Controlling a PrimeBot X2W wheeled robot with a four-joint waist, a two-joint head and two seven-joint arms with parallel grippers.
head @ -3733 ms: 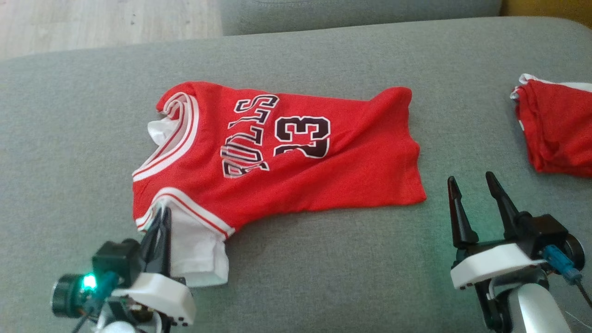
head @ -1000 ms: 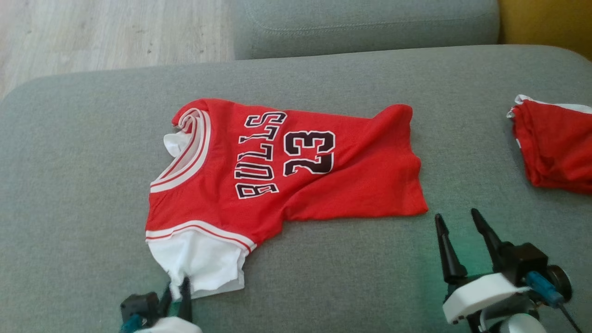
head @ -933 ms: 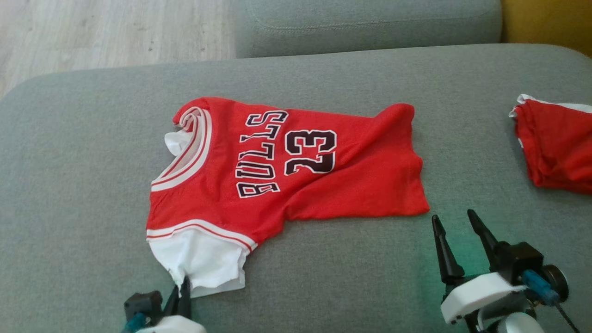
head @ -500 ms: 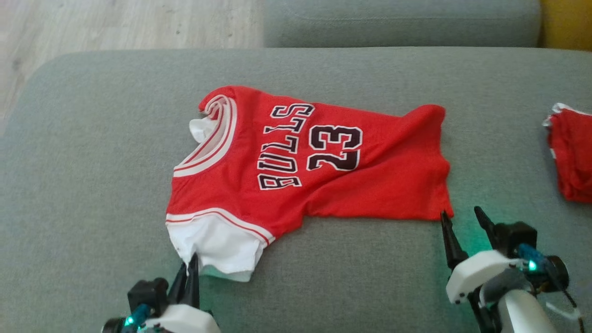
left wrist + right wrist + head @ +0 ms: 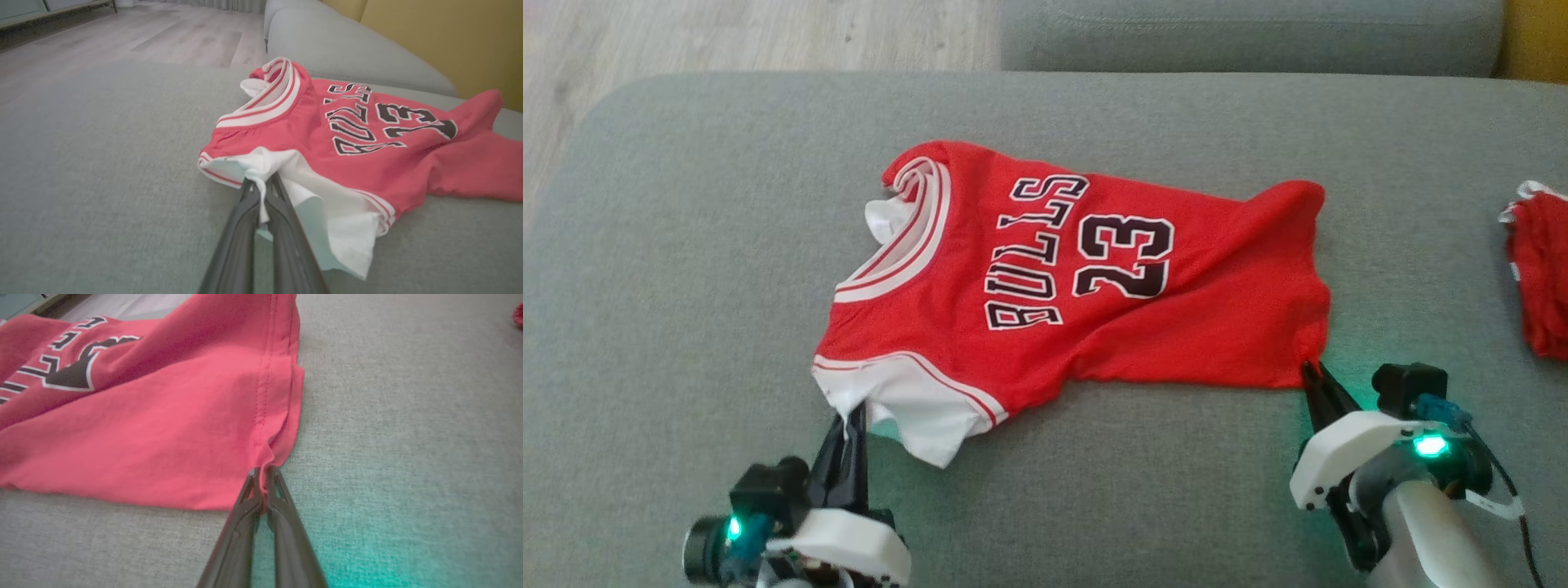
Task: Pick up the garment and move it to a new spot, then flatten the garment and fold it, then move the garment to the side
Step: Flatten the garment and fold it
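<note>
The garment is a red jersey with "BULLS 23" lettering and white sleeves, lying spread on the grey couch seat, neck to the left. My left gripper is shut on the near white sleeve; in the left wrist view the white cloth is pinched between the fingers and lifted slightly. My right gripper is shut on the garment's near right hem corner; the right wrist view shows the red hem bunched at the closed fingertips.
Another red cloth lies at the right edge of the seat. The couch backrest runs along the far side, wooden floor beyond at the far left, and a yellow couch cushion behind.
My right gripper moved forward to the hem corner and shut on it. My left gripper stayed shut on the white sleeve and moved it a little. The head camera shifted.
</note>
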